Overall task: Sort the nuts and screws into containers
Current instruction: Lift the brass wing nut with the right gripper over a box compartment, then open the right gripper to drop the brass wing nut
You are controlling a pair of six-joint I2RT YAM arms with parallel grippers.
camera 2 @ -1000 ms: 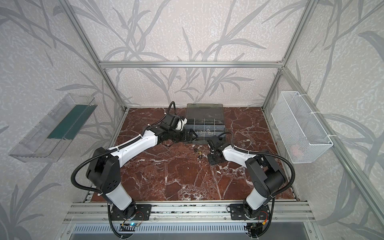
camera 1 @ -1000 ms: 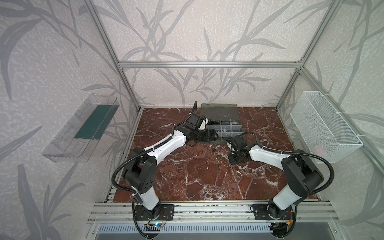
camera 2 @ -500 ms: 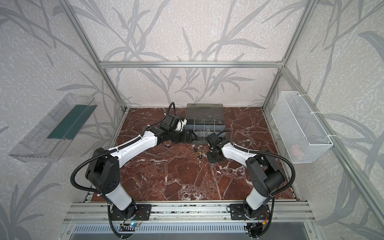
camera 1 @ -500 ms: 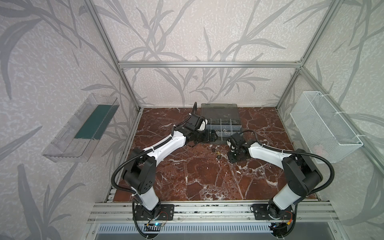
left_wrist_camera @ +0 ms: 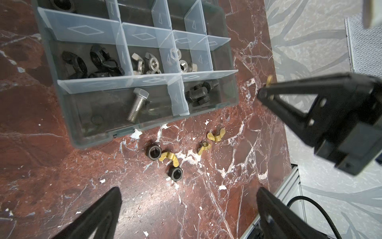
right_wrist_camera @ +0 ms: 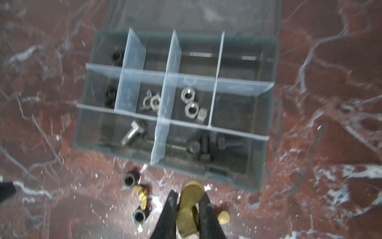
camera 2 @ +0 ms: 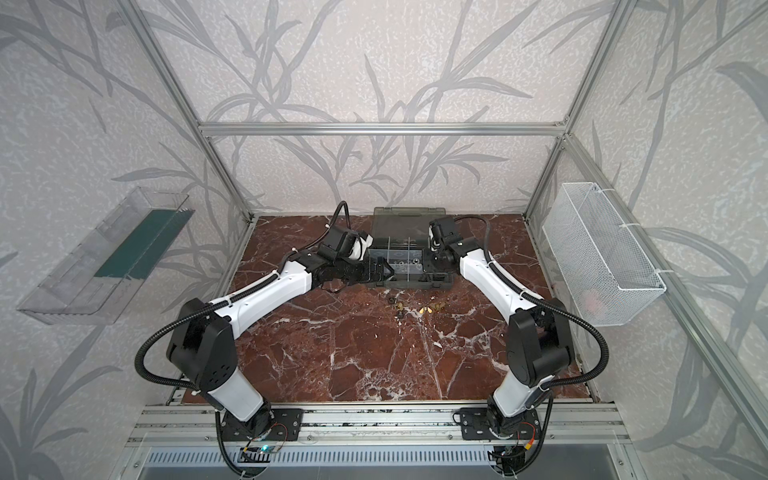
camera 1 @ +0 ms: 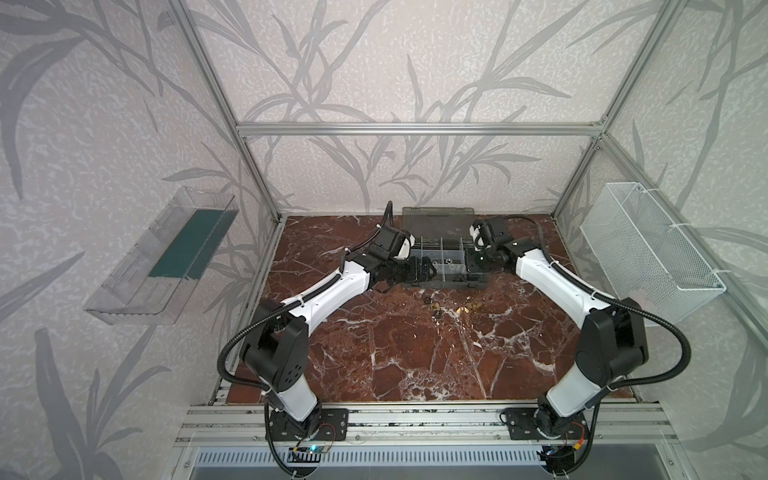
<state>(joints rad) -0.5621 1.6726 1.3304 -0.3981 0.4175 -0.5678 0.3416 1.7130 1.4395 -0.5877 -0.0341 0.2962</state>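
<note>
The grey organiser case (camera 1: pixel 444 286) (left_wrist_camera: pixel 93 134) (right_wrist_camera: pixel 266 157) stands open at the back; its containers hold black nuts (left_wrist_camera: pixel 93 64), silver nuts (left_wrist_camera: pixel 186 66), a silver screw (left_wrist_camera: pixel 137 107) and black screws (left_wrist_camera: pixel 199 93). My right gripper (right_wrist_camera: pixel 188 195) (camera 1: pixel 482 261) (camera 2: pixel 436 261) hangs near the case's right end, shut on a brass wing nut (right_wrist_camera: pixel 191 192) (left_wrist_camera: pixel 269 79). My left gripper (left_wrist_camera: pixel 189 191) (camera 1: pixel 424 267) (camera 2: pixel 384 270) is open and empty at the case's left end. On the marble before the case lie two black nuts (left_wrist_camera: pixel 154 152) (right_wrist_camera: pixel 129 179) and three brass wing nuts (left_wrist_camera: pixel 169 158) (camera 1: pixel 469 308).
The case's smoky lid (camera 1: pixel 438 218) lies open against the back wall. A white mesh basket (camera 1: pixel 648 249) hangs on the right wall and a clear tray with a green strip (camera 1: pixel 174 253) on the left. Aluminium frame posts stand at the corners.
My right gripper has lifted off the marble in front of the case and swung back to the case's right end, carrying the brass wing nut. The left arm has stayed put.
</note>
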